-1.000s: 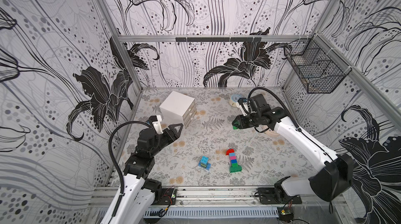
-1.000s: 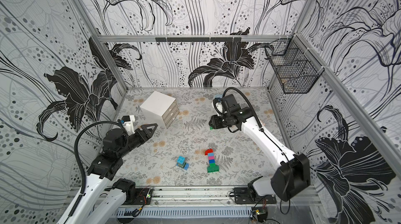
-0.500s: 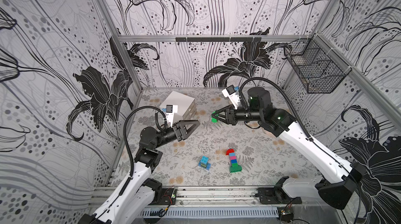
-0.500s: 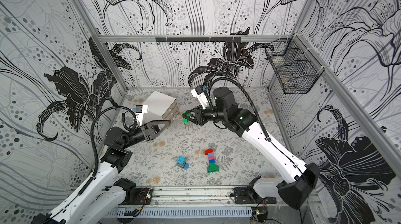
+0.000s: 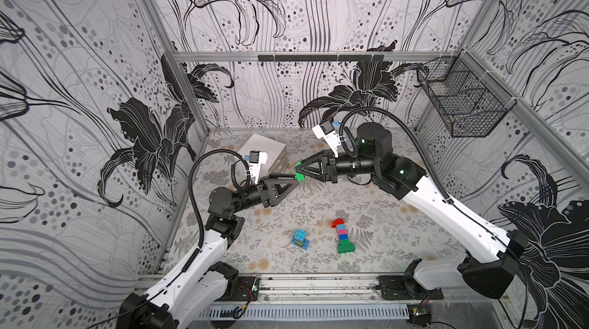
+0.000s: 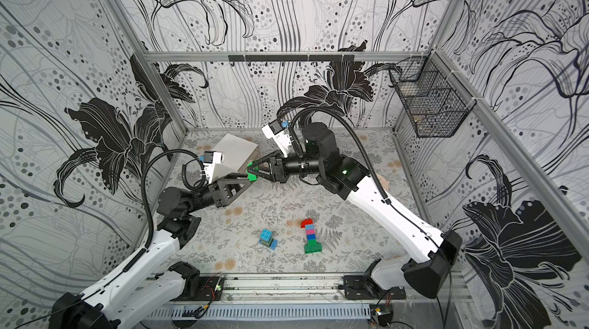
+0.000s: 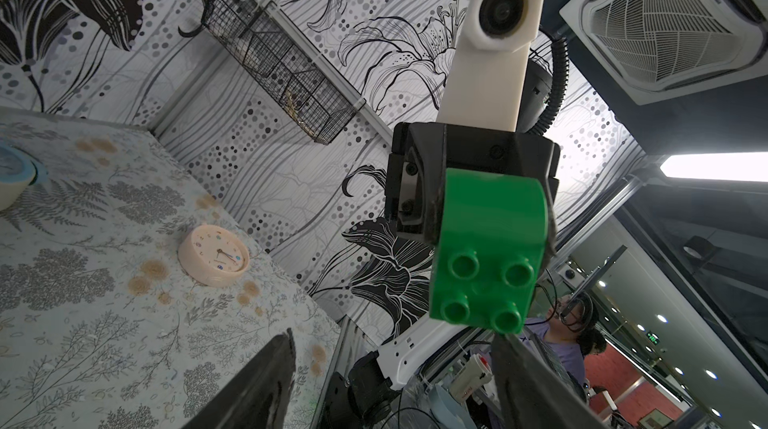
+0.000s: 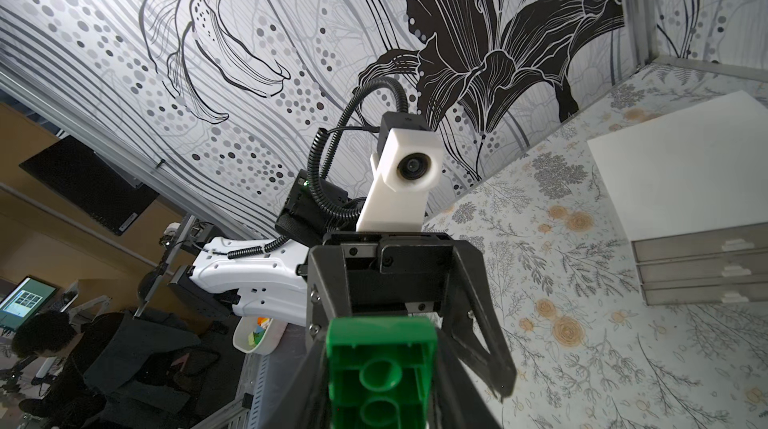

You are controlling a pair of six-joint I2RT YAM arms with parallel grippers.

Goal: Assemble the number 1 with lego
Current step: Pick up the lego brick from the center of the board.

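A green lego brick [image 5: 299,177] [image 6: 252,176] hangs in mid-air over the middle of the table, my right gripper [image 5: 297,171] [image 8: 382,381] shut on it. The right wrist view shows the brick's hollow underside [image 8: 381,364]. The left wrist view shows its studded face [image 7: 488,252]. My left gripper [image 5: 293,181] [image 7: 392,335] faces it, open, fingertips right at the brick's end. On the table stands a stack [image 5: 342,236] [image 6: 310,236] of red, light blue, pink and blue bricks on a dark green base. A small cluster of blue bricks [image 5: 300,238] lies to its left.
A white drawer box [image 5: 266,152] stands at the back left, behind the left gripper. A pink clock [image 7: 214,256] and a blue clock [image 7: 12,173] lie at the back of the table. A wire basket [image 5: 462,104] hangs on the right wall.
The right arm lifted the green brick from the back and carried it left to the middle. The left arm rose to meet it, and its jaws opened wider.
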